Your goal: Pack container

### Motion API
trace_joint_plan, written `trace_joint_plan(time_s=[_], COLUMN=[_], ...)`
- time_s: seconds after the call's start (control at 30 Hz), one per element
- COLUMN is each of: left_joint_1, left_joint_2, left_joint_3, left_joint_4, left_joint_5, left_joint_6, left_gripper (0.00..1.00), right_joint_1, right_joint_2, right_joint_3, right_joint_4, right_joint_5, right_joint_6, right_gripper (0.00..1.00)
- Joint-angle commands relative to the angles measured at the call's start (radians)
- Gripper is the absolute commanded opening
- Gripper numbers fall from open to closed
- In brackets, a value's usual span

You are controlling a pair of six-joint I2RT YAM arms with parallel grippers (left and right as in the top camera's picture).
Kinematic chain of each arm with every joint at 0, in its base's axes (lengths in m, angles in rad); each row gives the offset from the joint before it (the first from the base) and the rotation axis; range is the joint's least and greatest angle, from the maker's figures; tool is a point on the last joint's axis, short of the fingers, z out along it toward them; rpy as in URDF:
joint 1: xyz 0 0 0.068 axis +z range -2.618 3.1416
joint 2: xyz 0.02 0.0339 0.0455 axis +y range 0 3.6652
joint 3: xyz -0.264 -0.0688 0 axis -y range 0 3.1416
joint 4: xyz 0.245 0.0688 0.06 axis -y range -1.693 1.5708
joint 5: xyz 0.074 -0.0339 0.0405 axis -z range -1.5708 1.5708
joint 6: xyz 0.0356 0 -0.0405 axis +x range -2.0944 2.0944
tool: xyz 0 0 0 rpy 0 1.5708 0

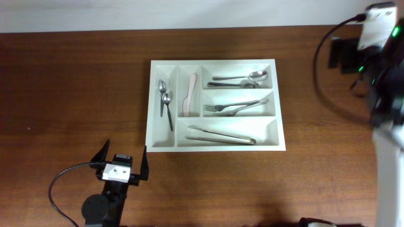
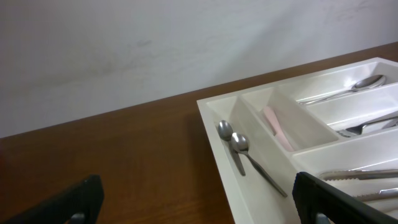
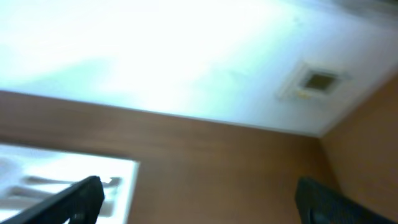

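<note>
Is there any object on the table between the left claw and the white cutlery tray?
Nothing visible. Only bare brown wooden table lies between the open left claw and the near left corner of the large white rectangular plastic cutlery tray.

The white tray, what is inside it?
The tray holds two small spoons in its leftmost slot, a pale pinkish utensil beside them, larger spoons top right, forks below, and tongs along the bottom. Nothing covers it, though overlapping pieces hide whatever lies beneath them.
</note>
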Motion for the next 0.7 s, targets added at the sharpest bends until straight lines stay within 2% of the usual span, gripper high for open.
trace_joint_plan(time_s=[0.0,0.13,0.27,0.43,0.67], left_joint_1=[0.006,0.006,0.006,0.006,0.006], left_joint_2=[-0.01,-0.01,-0.01,-0.01,-0.01], left_joint_3=[-0.006,-0.006,-0.006,-0.006,-0.006], left_joint_4=[-0.003,-0.003,-0.003,-0.003,-0.003], left_joint_5=[-0.011,-0.011,-0.011,-0.011,-0.011], left_joint_6=[-0.012,-0.012,-0.012,-0.012,-0.012], left_gripper=[0.99,0.99,0.99,0.99,0.99], right_joint_1=[0.095,0.195,0.245,0.243,0.218], right_joint_2=[-0.174,-0.391,-0.602,-0.821,-1.028], right_joint_3=[-0.201,-0.429,-0.637,-0.829,-1.011], right_joint_4=[0.127,0.341,0.476,0.512,0.512], right_joint_5=[-0.051,-0.053,-0.082,-0.129,-0.128], right_joint_6=[-0.003,-0.003,-0.003,-0.003,-0.004], right_gripper=[0.99,0.99,0.98,0.99,0.98])
